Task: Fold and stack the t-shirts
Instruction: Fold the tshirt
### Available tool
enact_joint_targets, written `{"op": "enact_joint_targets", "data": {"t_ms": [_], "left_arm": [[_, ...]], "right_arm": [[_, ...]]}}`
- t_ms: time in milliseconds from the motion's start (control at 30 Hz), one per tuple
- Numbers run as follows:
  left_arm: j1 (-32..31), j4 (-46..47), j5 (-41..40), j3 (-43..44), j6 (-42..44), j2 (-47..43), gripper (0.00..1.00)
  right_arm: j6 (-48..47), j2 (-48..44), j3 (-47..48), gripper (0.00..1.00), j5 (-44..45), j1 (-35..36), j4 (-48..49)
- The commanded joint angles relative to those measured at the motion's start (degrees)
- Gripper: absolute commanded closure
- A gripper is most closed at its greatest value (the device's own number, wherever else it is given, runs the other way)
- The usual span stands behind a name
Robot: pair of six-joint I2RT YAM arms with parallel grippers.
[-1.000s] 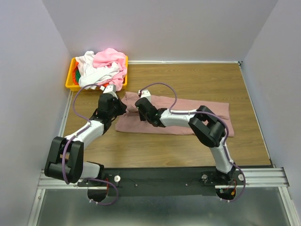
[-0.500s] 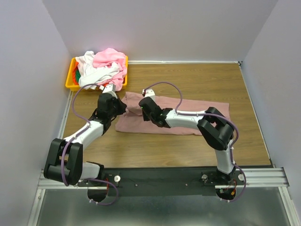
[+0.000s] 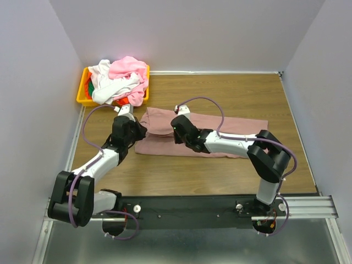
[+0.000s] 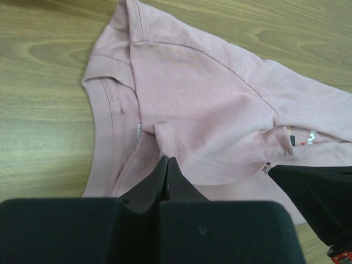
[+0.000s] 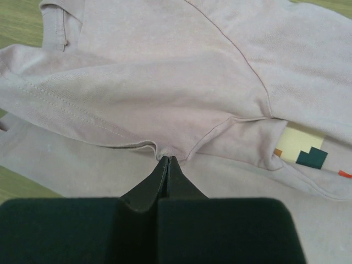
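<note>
Both pairs of fingers are closed on cloth. The left fingers (image 4: 166, 160) pinch a raised fold of the mauve t-shirt (image 4: 220, 93) at their tips, and the right fingers (image 5: 168, 159) pinch a hem edge likewise. The shirt lies spread on the counter (image 4: 44, 60) beyond the tips.

Risk: we judge each pinch thin (tips only), so uneven pulling could slip cloth free or skew the fold.

We cannot see how many layers each pinch holds. The chest print (image 5: 305, 148) is partly covered.

Pixel print (image 5: 301, 147) mostly tucked under a fold of the mauve t-shirt (image 5: 165, 82), design unreadable, maybe a character; right arm (image 3: 234, 144) covers that shirt's middle.
</note>
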Motion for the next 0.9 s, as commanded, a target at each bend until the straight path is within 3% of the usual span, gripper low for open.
{"op": "enact_joint_targets", "data": {"t_ms": [0,533,867], "left_arm": [[0.01,0.79,1.25,-2.33,-1.01,-2.99,1.0],[-3.86,-0.97,1.34,-6.99,-4.35,-9.07,1.0],[-9.83,-3.87,-4.81,-8.14,-8.04,-11.43,1.0]], "right_arm": [[1.06,-2.66,-2.34,1.0,0.9,0.32,-0.55],[0.62,-8.99,-7.61,1.0,0.64,0.49,-0.63],[1.93,-9.87,-11.04,1.0,0.37,0.49,-0.63]]}}
